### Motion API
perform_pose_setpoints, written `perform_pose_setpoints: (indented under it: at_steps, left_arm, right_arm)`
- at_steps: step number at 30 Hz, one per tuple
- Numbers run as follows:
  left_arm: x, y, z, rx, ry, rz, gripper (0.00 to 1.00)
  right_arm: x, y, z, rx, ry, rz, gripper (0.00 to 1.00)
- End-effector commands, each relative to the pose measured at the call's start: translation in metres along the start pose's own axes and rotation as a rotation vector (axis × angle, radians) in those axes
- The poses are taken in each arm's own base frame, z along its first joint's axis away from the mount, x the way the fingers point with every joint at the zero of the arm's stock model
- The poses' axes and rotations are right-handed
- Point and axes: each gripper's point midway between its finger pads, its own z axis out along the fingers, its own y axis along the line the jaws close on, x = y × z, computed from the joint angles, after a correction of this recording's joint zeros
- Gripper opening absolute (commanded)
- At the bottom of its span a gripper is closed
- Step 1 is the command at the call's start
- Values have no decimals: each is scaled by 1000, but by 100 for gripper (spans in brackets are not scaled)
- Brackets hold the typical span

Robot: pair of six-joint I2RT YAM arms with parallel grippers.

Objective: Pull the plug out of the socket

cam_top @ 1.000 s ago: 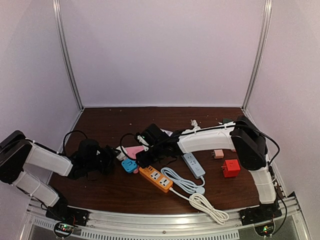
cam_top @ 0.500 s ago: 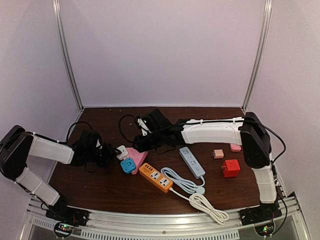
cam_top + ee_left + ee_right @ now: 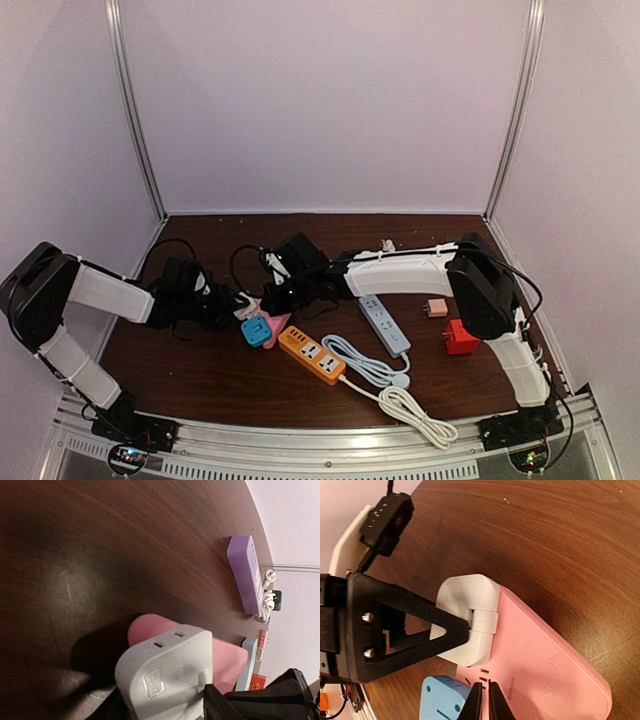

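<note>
1. We see a dark wooden table boxed in by pale walls, with both arms reaching in toward the middle-left.
2. The pink socket lies flat on the table. The white plug is seated at its end and not yet pulled off.
3. The left gripper is at the plug. Its black fingers are part open around the plug's sides and do not hold it yet.
4. The right gripper has its tips drawn almost together, with only a sliver between them and nothing held. They sit at the socket's face by the slots; we cannot tell if they press down.
5. A blue adapter is just beside the socket.
6. An orange power strip, a grey-blue strip and a red cube lie to the right.
</note>
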Motion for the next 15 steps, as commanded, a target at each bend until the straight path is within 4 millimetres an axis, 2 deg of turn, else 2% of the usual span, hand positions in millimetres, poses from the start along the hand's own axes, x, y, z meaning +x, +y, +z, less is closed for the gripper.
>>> perform_pose_setpoints:
  at_steps: [1,15]
  left_arm:
    - [2,4,4,18,11,-4,50]
    - [-3,-8,-5,14,4,45,30]
  right_arm:
    - [-4,-11,11,-36,-6,64,6]
    - [17,-41,24,7,49,146,0]
